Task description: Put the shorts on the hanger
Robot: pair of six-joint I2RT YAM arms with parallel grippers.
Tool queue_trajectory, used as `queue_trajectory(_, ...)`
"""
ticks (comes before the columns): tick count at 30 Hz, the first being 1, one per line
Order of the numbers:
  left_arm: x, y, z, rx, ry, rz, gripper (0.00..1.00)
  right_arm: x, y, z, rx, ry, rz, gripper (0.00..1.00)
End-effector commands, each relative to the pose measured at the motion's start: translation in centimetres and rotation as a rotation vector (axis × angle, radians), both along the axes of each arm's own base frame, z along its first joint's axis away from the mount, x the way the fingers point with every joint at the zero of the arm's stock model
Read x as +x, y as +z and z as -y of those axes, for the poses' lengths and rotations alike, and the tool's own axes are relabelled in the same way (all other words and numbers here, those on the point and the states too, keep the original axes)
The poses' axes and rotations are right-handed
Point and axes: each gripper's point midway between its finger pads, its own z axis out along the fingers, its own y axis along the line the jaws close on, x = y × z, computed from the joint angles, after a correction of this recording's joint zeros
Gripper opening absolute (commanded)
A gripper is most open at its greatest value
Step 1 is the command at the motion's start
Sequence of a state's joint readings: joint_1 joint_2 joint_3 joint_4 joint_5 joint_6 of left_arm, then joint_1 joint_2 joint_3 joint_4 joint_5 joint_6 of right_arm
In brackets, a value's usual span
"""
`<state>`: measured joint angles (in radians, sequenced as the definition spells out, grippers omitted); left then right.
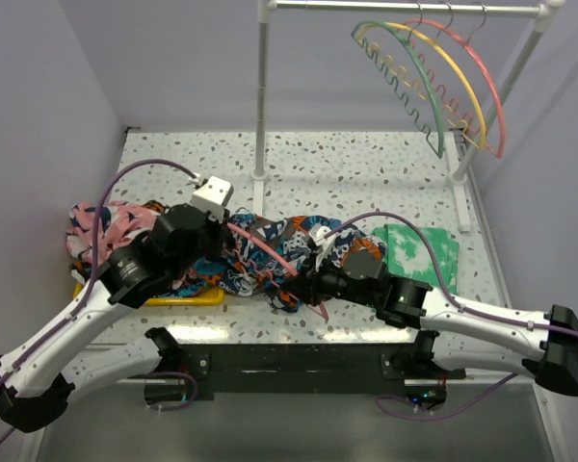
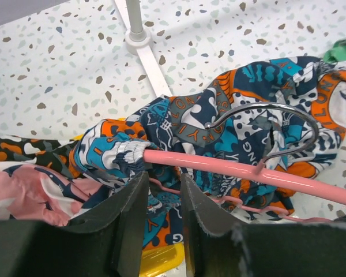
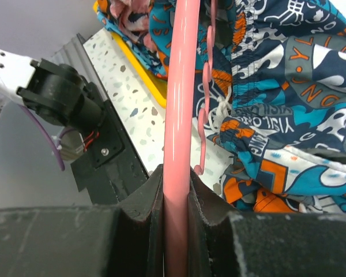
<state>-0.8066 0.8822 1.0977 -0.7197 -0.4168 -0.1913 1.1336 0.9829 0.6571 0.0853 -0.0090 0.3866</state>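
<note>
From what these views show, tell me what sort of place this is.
Probably a robot test cell set up for clothes hanging, not a home: a speckled table boxed in by plain walls, a white garment rail carrying spare hangers, and a left arm and right arm bolted at the near edge.

shorts (image 2: 184, 115) — busy orange, teal, navy and white print | hanger (image 2: 219, 167) — plain coral pink
</note>
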Motion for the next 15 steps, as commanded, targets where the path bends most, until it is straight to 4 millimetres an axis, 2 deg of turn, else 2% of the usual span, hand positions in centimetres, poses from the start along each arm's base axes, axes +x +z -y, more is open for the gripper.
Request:
queue_trajectory(1,-1.1,1.6,0.4,-0.17,-0.009,0.046,0.34,0.3,4.2,-1.6,0.197,0.006,0.055,0.0)
queue_trajectory(3,-1.8,1.6,0.4,-0.2,-0.03,0.04,0.35,0.4,4.1,-1.8,0.204,0.004,0.054,0.0)
queue_trajectory(6,-3.6,2.3,1.4,-0.268,-0.15,0.061,0.39,0.6,3.9,-2.2,0.203,0.006,0.048,0.0)
queue_trajectory(9,-4.1,2.9,2.6,-0.315,-0.223,0.086,0.49,0.6,3.9,-2.6,0.197,0.012,0.044,0.0)
queue_trajectory(13,-2.7,2.9,4.7,-0.329,-0.247,0.089,0.56,0.7,3.9,-2.9,0.193,0.013,0.04,0.0)
queue_trajectory(15,-2.2,2.8,5.3,-0.325,-0.252,0.097,0.56,0.6,4.0,-3.1,0.193,0.018,0.041,0.0)
